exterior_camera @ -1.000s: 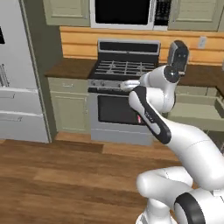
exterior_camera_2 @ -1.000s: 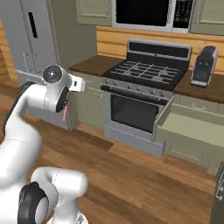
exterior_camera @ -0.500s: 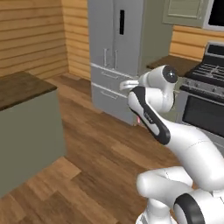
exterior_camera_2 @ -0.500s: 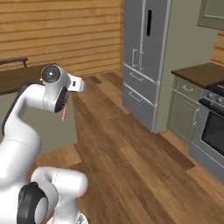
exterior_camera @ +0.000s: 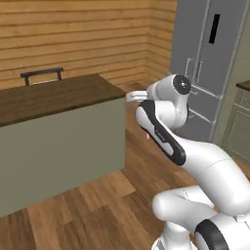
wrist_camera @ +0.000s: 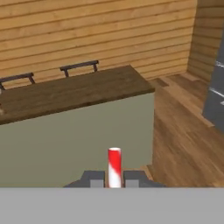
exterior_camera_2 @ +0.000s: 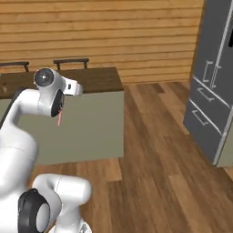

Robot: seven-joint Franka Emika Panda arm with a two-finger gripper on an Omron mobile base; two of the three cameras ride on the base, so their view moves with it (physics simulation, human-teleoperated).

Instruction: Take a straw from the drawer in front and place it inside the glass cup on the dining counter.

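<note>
One straw in the hand, a long carry left

One thin red-and-white straw (wrist_camera: pixel 114 167) sits pinched between the two dark fingertips (wrist_camera: pixel 93 178) of the hand (wrist_camera: pixel 114 179), which is clenched on it. In the hand view it stands straight up between them, its long axis running along the fingers, free end toward the tabletop (wrist_camera: pixel 83 91). From the right base view the straw (exterior_camera_2: pixel 59 119) hangs below the wrist as a short pink sliver, long axis close to vertical, free end toward the floor (exterior_camera_2: pixel 154 150). From the left base view just a pink tip (exterior_camera: pixel 148 136) peeks out beside the forearm.

The dark wood tabletop stands well apart from the hand, with two chair backs (wrist_camera: pixel 78 67) beyond its far edge. I can't make out a glass anywhere on it, so the target is unconfirmed from here.

My worry is the grip: a round, slim stick held by so little could slide or swivel while the base is driving. I'd also expect trouble if the hand comes in low, since the straw could knock the tabletop's near edge or its corner (wrist_camera: pixel 151 89) and get pushed askew. Dropping it into a narrow cup will need it near upright above the rim.
</note>
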